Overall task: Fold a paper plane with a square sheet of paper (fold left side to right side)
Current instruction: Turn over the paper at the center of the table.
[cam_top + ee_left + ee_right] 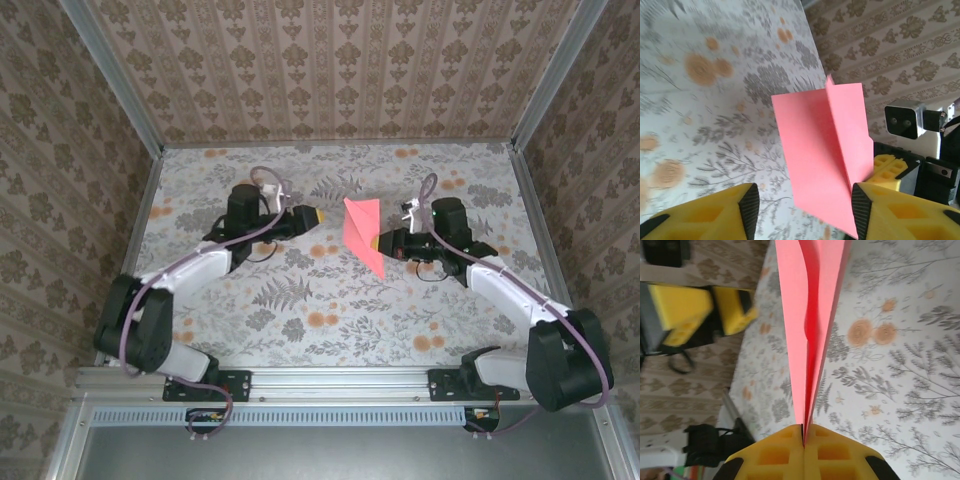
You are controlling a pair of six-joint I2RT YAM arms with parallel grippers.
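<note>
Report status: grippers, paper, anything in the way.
Right gripper shut on folded salmon-pink paper plane, holding it up by its creased edge. Left gripper open, apart from it. No obstruction seen between them.

Soft, even light falls from above on the table (330, 300); the arms (190, 270) cast only faint shadows and nothing glares. The top view is sharp, its walls (330, 60) leaning inward at the edges. At the left wrist the far cloth (700, 65) is washed bright and blurred, the left fingers (705, 215) soft, the plane (820, 150) crisp. At the right wrist the plane and right fingers (775, 455) blur close up; the cloth at right is sharper.
</note>
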